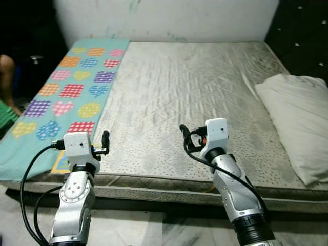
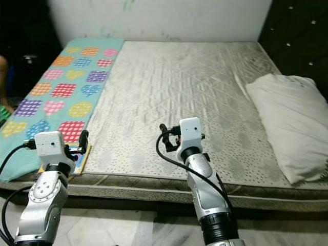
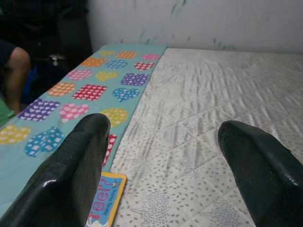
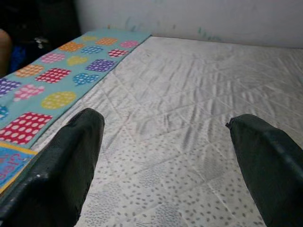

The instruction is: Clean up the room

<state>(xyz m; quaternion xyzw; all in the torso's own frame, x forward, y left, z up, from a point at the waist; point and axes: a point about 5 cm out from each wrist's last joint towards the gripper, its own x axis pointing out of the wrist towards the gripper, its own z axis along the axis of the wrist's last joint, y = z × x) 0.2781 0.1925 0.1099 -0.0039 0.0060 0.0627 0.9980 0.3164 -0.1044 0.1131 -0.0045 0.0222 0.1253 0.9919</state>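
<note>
Both grippers, left and right, hover over the mattress; fingers wide apart, empty.

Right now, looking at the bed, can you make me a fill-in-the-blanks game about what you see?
1. The white pillow lies on the robot's ____ side of the mattress.
2. The teal sheet is patterned with colorful ____.
3. The left gripper hovers near a small ____ at the mattress edge.
4. The right gripper has its fingers ____.

Missing words: right; hearts; book; open
</note>
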